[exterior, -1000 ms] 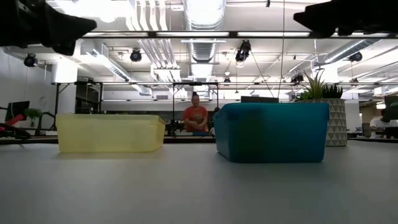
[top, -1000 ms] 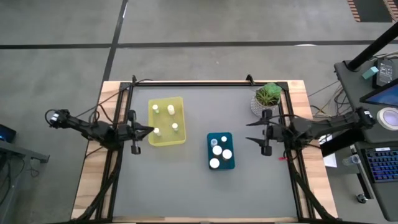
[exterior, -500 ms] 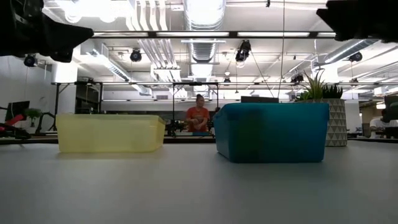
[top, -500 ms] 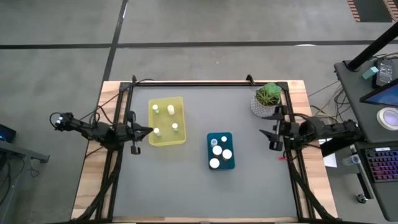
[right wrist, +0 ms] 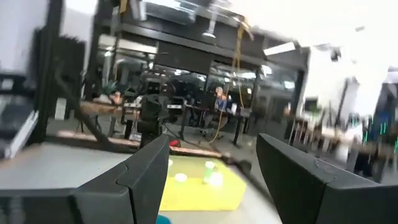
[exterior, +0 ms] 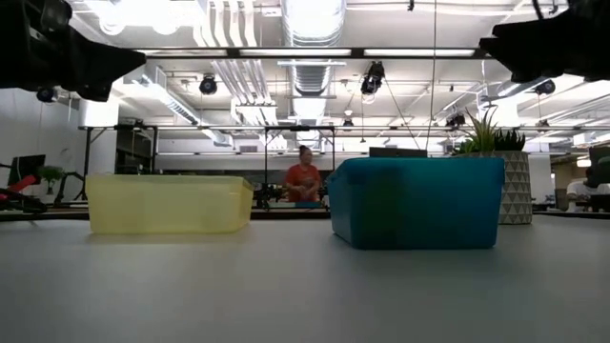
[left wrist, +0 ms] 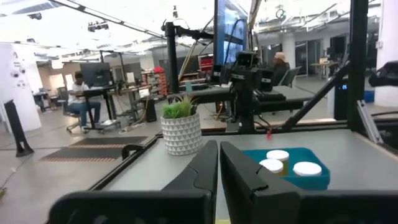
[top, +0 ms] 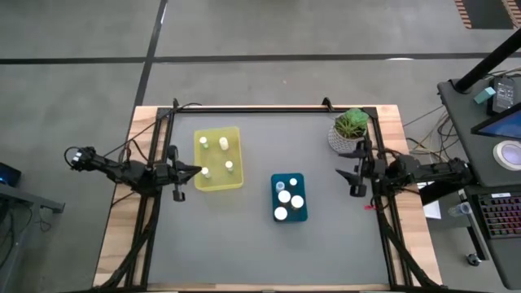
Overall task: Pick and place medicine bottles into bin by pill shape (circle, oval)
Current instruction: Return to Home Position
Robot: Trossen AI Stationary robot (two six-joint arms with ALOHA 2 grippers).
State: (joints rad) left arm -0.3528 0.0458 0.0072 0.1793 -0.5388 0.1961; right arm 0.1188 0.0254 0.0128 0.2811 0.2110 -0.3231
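Note:
Several white-capped medicine bottles (top: 224,145) stand in the yellow bin (top: 218,176). Several more (top: 285,196) stand in the teal bin (top: 302,213), and their caps also show in the left wrist view (left wrist: 278,155). My left gripper (top: 194,170) is shut and empty, in the air just left of the yellow bin. My right gripper (top: 343,169) is open and empty, in the air near the table's right edge, below the potted plant (top: 351,128). In the right wrist view its fingers (right wrist: 148,168) stand wide apart, facing the yellow bin (right wrist: 199,191).
The potted plant stands at the table's far right corner and also shows in the low view (exterior: 502,181). Black frame rails (top: 163,146) run along the table's left, right and far sides. Grey tabletop lies bare in front of both bins (exterior: 286,286). A person in red (exterior: 303,179) sits far behind.
My right gripper has drawn back from near the teal bin toward the table's right edge, staying open and empty. The bottles and bins have not moved.

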